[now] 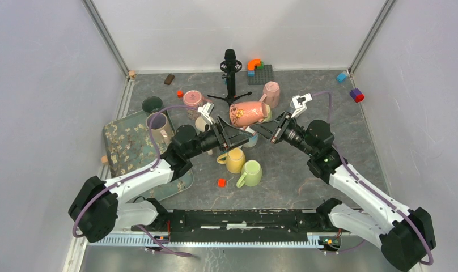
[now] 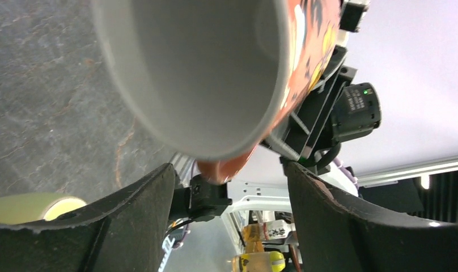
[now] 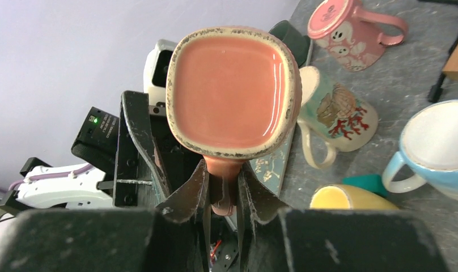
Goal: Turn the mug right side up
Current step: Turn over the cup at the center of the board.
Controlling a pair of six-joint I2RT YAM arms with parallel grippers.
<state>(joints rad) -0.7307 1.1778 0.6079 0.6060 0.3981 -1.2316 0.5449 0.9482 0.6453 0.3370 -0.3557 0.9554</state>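
Observation:
The mug (image 1: pixel 248 113) is salmon pink with a flower pattern and hangs on its side above the table's middle. In the right wrist view its square glazed base (image 3: pixel 232 90) faces the camera. My right gripper (image 3: pixel 223 170) is shut on the mug's handle (image 3: pixel 222 187) and reaches it from the right (image 1: pixel 261 128). In the left wrist view the mug's grey inside (image 2: pixel 204 73) faces the lens. My left gripper (image 2: pixel 229 170) is open, its two fingers spread wide just under the rim and touching nothing. From above, the left gripper (image 1: pixel 231 135) sits at the mug's mouth end.
Below the held mug stand a yellow mug (image 1: pixel 236 160), a green mug (image 1: pixel 250 173) and a light blue mug (image 3: pixel 436 147). A pink mug (image 1: pixel 271 93), a microphone stand (image 1: pixel 230 73) and a ghost-print mug (image 1: pixel 193 101) are behind. A flowered tray (image 1: pixel 124 150) lies left.

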